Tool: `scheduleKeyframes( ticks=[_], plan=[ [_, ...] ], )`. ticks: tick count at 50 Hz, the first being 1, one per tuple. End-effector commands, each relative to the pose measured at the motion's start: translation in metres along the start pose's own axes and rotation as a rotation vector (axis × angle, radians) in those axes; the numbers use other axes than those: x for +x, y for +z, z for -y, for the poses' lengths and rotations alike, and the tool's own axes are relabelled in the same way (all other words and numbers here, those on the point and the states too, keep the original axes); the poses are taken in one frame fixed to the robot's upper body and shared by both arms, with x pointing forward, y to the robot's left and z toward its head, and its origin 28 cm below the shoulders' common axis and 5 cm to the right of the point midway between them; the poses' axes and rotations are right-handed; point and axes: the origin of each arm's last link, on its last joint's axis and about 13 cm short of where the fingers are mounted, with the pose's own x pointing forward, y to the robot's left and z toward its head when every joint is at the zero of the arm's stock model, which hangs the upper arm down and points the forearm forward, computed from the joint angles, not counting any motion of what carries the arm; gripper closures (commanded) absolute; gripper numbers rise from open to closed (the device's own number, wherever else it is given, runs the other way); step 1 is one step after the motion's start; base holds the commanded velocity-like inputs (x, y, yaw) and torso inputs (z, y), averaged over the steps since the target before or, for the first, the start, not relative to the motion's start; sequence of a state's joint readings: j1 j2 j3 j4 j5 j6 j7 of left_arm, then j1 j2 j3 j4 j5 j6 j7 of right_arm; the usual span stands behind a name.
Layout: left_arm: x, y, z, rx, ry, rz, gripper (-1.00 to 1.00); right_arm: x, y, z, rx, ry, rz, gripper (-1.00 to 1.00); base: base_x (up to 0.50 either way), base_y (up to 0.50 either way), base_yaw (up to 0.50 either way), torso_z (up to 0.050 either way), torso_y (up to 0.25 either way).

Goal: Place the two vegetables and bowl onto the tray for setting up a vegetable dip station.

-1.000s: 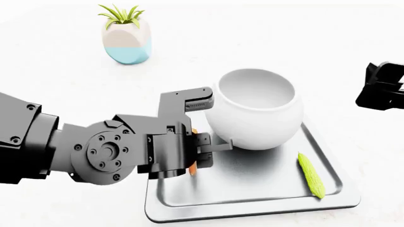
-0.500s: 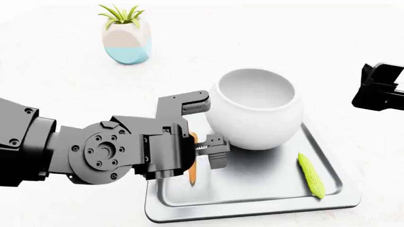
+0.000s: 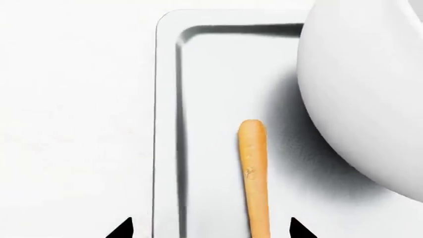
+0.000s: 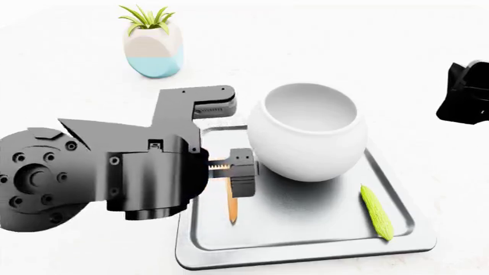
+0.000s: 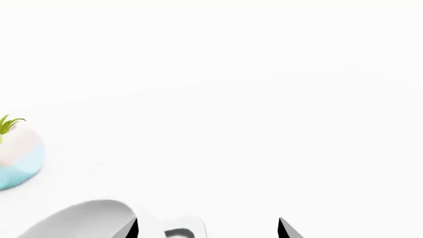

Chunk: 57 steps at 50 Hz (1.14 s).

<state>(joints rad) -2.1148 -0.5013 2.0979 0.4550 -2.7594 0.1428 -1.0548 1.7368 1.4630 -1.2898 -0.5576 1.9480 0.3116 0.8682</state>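
Note:
The orange carrot [image 4: 231, 204] [image 3: 253, 173] lies flat on the silver tray [image 4: 306, 258] [image 3: 166, 124], near its left rim, pointed end toward me. My left gripper [image 4: 229, 137] [image 3: 210, 230] hovers above it, open, touching nothing. The white bowl [image 4: 308, 132] [image 3: 370, 89] stands on the tray's far part, just beside the carrot. Along the tray's right side lies the yellow-green cucumber piece [image 4: 377, 212]. My right gripper [image 4: 466, 100] [image 5: 209, 230] hangs open at the right edge, off the tray, with nothing between its fingers. Its wrist view catches the bowl [image 5: 79, 220] and a tray corner [image 5: 185, 228].
A white-and-blue pot with a green plant [image 4: 153, 48] [image 5: 17, 158] stands at the back left of the white tabletop, well away from the tray. My left arm's bulky wrist covers the tabletop left of the tray in the head view.
My left gripper opened, left the carrot lying on the tray, then rose and drew back to the left. The right gripper shifted slightly at the right edge.

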Motion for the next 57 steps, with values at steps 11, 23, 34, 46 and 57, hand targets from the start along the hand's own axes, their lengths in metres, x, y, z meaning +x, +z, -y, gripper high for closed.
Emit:
scheduleKeyframes(
  ticks=[11, 23, 34, 46, 57],
  plan=[
    [-0.116, 0.021, -0.020, 0.115, 0.094, 0.464, -1.00, -0.030, 0.010, -0.005, -0.070, 0.048, 0.032, -1.00, 0.00, 0.00, 0.00, 0.000, 0.000],
    [-0.140, -0.003, -0.041, 0.239, 0.155, 0.808, -1.00, -0.078, 0.009, -0.021, -0.176, 0.109, 0.131, -1.00, 0.00, 0.00, 0.00, 0.000, 0.000],
    [-0.146, -0.024, -0.061, 0.277, -0.025, 1.142, -1.00, -0.123, 0.007, -0.036, -0.245, 0.124, 0.306, -1.00, 0.00, 0.00, 0.00, 0.000, 0.000],
    [-0.145, -0.051, -0.074, 0.330, -0.004, 1.263, -1.00, -0.142, 0.004, -0.051, -0.318, 0.202, 0.428, -1.00, 0.00, 0.00, 0.00, 0.000, 0.000],
    [-0.155, -0.081, -0.090, 0.283, -0.043, 1.333, -1.00, -0.147, 0.010, -0.056, -0.329, 0.224, 0.490, -1.00, 0.00, 0.00, 0.00, 0.000, 0.000]
  ],
)
